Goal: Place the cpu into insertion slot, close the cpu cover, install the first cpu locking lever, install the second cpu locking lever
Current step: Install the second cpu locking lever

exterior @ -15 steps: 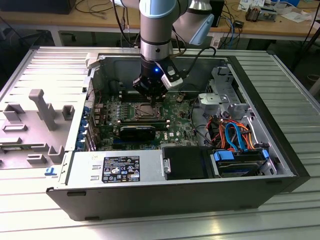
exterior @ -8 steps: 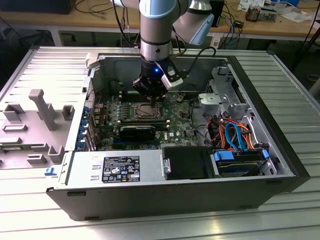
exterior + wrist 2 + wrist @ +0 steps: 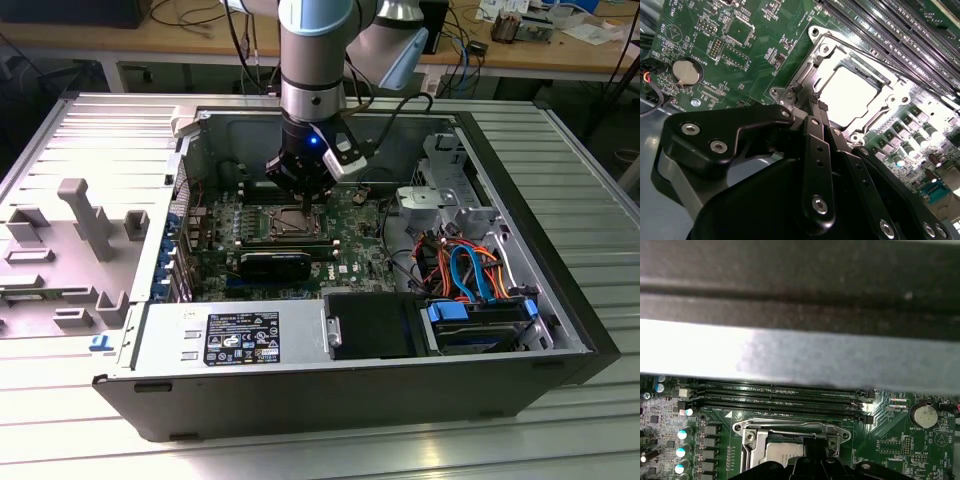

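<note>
- Black linkage of the fingers [image 3: 819,107] sits closest to the lens in the second wrist view; the tips come together in a narrow point, pressed shut with no visible gap, nothing seen held between them.
- Just beyond the tips: the insertion slot [image 3: 852,92], silver-rimmed, on the green motherboard [image 3: 755,45].
- Cpu [image 3: 849,97] lies flat inside the slot, its metal top glaring bright.
- Cpu cover [image 3: 892,92] appears down around the chip as a silver frame; chip shows through its window. Whether it is latched I cannot tell.
- Tips hover at the frame edge nearest them, by a corner screw; contact cannot be made out.
- Memory slots [image 3: 890,30], long and black, run on the far side of the socket from the fingers.
- Coin cell [image 3: 685,71] sits well off to one side of the fingers.
- Exterior view: arm [image 3: 312,60] reaches straight down into the open computer case [image 3: 350,380], which lies on the counter [image 3: 560,130]; fingers [image 3: 301,200] are low over the socket [image 3: 285,222].
- First wrist view: socket [image 3: 790,440] and memory slots [image 3: 775,397] just beyond the fingers.
</note>
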`<state>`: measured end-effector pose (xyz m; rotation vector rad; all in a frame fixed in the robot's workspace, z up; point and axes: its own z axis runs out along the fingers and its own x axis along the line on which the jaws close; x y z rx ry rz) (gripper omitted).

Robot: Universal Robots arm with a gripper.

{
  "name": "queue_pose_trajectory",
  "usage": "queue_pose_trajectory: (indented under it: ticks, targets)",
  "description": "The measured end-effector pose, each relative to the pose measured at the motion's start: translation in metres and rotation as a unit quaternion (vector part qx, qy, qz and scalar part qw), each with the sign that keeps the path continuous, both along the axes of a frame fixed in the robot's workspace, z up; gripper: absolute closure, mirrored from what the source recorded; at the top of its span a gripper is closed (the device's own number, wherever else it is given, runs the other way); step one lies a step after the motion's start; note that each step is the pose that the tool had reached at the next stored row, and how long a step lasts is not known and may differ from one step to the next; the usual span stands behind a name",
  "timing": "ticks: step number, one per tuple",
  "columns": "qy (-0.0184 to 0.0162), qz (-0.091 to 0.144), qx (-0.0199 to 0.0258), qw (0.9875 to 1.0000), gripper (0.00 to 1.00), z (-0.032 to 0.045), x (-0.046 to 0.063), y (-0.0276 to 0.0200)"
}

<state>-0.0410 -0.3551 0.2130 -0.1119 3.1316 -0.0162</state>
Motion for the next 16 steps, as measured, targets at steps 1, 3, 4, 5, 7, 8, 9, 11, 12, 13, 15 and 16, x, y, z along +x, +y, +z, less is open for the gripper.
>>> queue_pose_trajectory:
  ticks: [1, 3, 4, 5, 7, 8, 9, 11, 12, 13, 15, 16]
  targets:
    - [0.0001, 0.0, -0.0002, 1.0, 0.89, 0.0, 0.0, 0.0]
    - [0.0001, 0.0, -0.0002, 1.0, 0.89, -0.0003, 0.0011, -0.0001]
    - [0.0, 0.0, -0.0001, 1.0, 0.89, -0.0007, 0.0049, 0.0]
    - [0.0001, 0.0, -0.0002, 1.0, 0.89, -0.0008, 0.0058, -0.0001]
    - [0.0001, 0.0, -0.0003, 1.0, 0.89, -0.001, 0.0059, -0.0001]
    - [0.0, 0.0, -0.0002, 1.0, 0.89, -0.0013, 0.0061, -0.0006]
    - [0.0001, 0.0, -0.0004, 1.0, 0.89, -0.0014, 0.006, -0.0019]
    - [0.0001, 0.0, -0.0005, 1.0, 0.89, -0.0017, 0.006, -0.0036]
    - [0.0001, 0.0, -0.0006, 1.0, 0.89, -0.0019, 0.006, -0.0054]
    - [0.0001, 0.0, -0.001, 1.0, 0.89, -0.0023, 0.006, -0.0072]
    - [0.0001, 0.0, -0.0018, 1.0, 0.89, -0.0028, 0.006, -0.0086]
    - [0.0001, 0.0, -0.0019, 1.0, 0.89, -0.0028, 0.006, -0.0087]
